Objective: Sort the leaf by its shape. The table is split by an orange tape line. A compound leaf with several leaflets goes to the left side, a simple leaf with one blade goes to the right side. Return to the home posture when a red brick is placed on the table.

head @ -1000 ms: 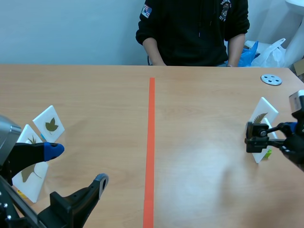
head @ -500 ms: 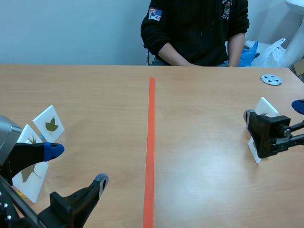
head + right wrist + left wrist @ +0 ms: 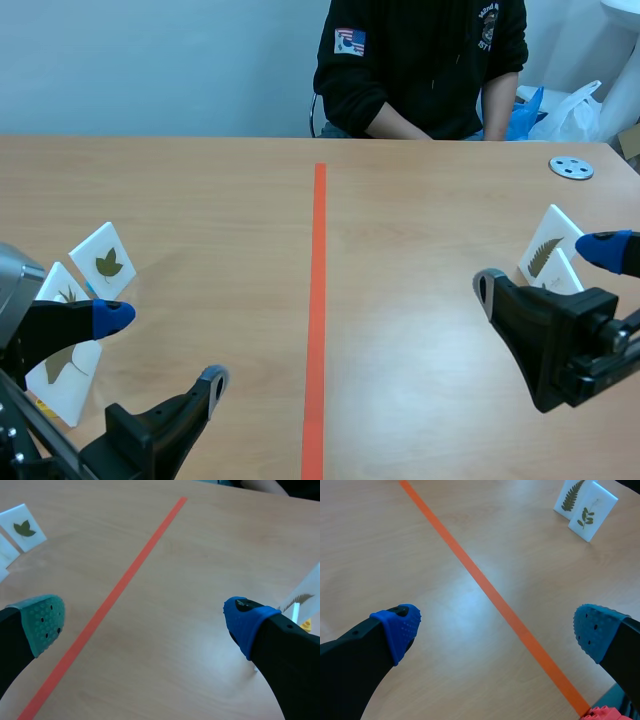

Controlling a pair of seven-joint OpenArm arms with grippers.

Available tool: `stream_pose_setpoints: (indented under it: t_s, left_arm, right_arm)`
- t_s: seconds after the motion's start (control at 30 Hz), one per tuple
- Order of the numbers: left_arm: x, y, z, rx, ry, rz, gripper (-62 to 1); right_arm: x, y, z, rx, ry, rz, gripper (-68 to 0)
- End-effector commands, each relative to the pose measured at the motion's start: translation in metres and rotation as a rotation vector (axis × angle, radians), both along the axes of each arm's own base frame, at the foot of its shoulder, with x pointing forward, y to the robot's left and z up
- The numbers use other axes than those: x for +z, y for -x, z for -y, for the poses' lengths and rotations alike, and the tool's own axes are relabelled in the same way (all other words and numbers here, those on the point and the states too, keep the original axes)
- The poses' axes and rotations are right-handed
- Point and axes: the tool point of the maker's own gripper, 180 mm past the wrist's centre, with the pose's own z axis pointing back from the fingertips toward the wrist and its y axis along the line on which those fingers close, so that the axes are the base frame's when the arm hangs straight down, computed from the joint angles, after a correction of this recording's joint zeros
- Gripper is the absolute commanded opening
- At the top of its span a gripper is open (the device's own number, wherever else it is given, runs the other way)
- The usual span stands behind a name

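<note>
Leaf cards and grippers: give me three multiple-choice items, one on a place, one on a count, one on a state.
1. The fern card stands: A on the tape line; B left of it; C right of it.
2. Cards standing on the right side: A two; B one; C four.
3. The right gripper is: A shut on a card; B open; C shut on nothing.
Key: 1 C, the scene view shows it right of the line. 2 A, the left wrist view shows the fern card and a leaflet card side by side. 3 B, its fingers stand wide apart with nothing between them.
</note>
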Motion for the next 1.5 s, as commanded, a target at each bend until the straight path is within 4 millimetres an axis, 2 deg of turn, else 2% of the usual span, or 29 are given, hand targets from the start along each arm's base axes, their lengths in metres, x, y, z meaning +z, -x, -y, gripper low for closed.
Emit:
stream_pose_setpoints:
  t_s: [0.0,0.3,1.47]
  left_arm:
    - [0.0109,-0.0044,0.0027,0.004,0.024,0.035,1.4]
    - [0.0113,-0.005,0.0027,0.004,0.024,0.037,1.4]
    - [0.0113,-0.005,0.0027,0.004,0.024,0.037,1.4]
  right_arm:
    - [0.0037,0.0002,-0.0007,-0.003,-0.022,0.011,0.4]
    - [0.0019,0.0018,-0.0105,-0.003,-0.063,0.004,0.4]
    - [0.0014,0.0002,-0.0074,-0.021,-0.056,0.004,0.4]
